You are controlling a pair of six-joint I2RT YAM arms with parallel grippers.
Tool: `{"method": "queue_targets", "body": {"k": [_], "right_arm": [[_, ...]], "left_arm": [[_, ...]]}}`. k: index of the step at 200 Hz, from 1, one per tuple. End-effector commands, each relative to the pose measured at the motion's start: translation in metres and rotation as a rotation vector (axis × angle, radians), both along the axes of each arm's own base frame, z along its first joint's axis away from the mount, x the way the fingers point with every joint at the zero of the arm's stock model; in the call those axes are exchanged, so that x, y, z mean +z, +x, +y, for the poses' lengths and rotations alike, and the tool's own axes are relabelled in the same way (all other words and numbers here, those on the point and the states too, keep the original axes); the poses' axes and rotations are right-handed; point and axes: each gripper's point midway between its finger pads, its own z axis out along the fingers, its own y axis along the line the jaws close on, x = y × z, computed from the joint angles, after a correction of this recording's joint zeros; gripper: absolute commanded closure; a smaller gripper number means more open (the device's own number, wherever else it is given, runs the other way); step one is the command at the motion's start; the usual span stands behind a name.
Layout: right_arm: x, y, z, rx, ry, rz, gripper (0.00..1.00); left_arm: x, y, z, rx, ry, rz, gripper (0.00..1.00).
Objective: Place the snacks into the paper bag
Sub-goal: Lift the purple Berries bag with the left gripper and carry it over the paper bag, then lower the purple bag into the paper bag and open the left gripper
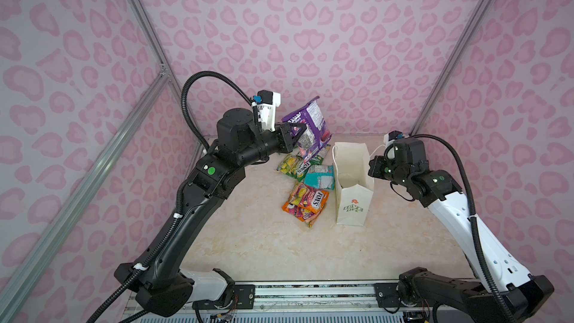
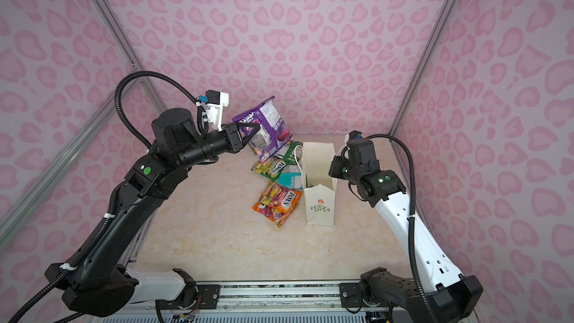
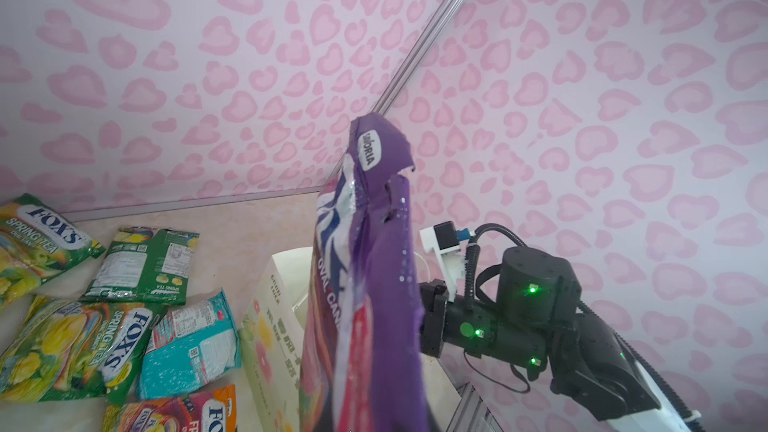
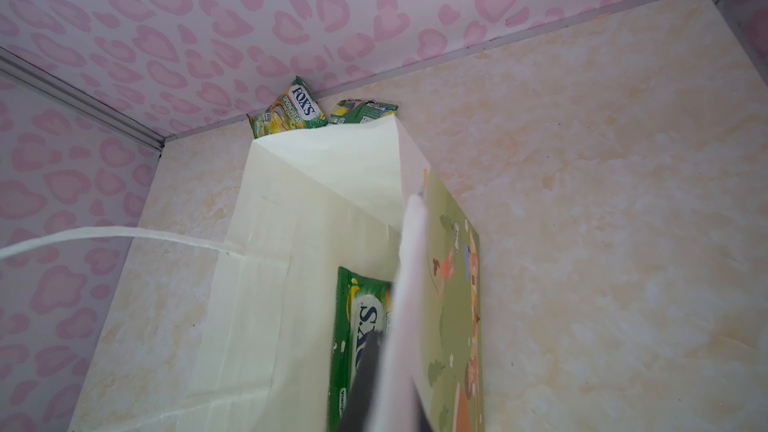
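Bare tabletop [image 1: 264,243] fronts paper bag [image 1: 352,209]; left hand [image 1: 302,134] holds purple packet [image 1: 310,114] aloft.

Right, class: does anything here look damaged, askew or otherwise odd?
The purple packet, held up by the left gripper, has one ragged, notched end and looks crumpled. Whether it is torn open I cannot tell. The bag stands upright, its rim pinched by the right gripper.
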Motion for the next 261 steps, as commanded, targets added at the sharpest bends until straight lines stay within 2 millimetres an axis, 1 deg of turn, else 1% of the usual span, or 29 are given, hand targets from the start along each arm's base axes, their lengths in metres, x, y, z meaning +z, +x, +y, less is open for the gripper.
{"method": "queue_targets", "body": {"k": [1, 14, 28, 48, 73, 94, 120, 132, 156, 184, 219, 261], "right_arm": [[-0.004, 0.0, 0.0, 0.004, -0.007, 0.003, 1.0], [-0.004, -0.001, 0.0, 0.003, -0.007, 0.001, 1.0], [-0.004, -0.002, 0.0, 0.005, -0.007, 0.001, 1.0], [-0.004, -0.002, 0.0, 0.005, -0.004, 0.001, 1.0], [-0.005, -0.004, 0.0, 0.007, -0.002, 0.005, 1.0], [-0.006, -0.006, 0.0, 0.009, 0.0, 0.002, 1.0], [-0.009, -0.008, 0.001, 0.011, 0.0, 0.008, 1.0], [-0.008, -0.008, 0.0, 0.009, -0.001, 0.005, 1.0], [-0.005, -0.009, -0.001, 0.006, -0.005, -0.004, 1.0], [-0.005, -0.009, -0.002, 0.004, -0.006, -0.005, 1.0], [-0.005, -0.009, -0.002, 0.005, -0.004, -0.005, 1.0], [-0.004, -0.012, -0.003, 0.002, -0.007, -0.01, 1.0]], "left_arm": [[0.016, -0.002, -0.026, -0.028, 0.024, -0.06, 0.96], [0.015, 0.001, -0.043, -0.031, 0.044, -0.052, 0.97], [0.008, 0.004, -0.061, -0.028, 0.074, -0.044, 0.97], [-0.009, 0.011, -0.088, -0.023, 0.12, -0.016, 0.97], [-0.029, 0.026, -0.113, 0.004, 0.171, 0.018, 0.97], [-0.04, 0.037, -0.13, 0.015, 0.188, 0.041, 0.97], [-0.057, 0.054, -0.138, 0.074, 0.201, 0.067, 0.97], [-0.069, 0.062, -0.141, 0.097, 0.218, 0.085, 0.97], [-0.089, 0.067, -0.15, 0.093, 0.248, 0.118, 0.97], [-0.11, 0.065, -0.158, 0.089, 0.29, 0.153, 0.97], [-0.136, 0.058, -0.168, 0.064, 0.339, 0.187, 0.97], [-0.157, 0.05, -0.174, -0.001, 0.394, 0.206, 0.97]]}}
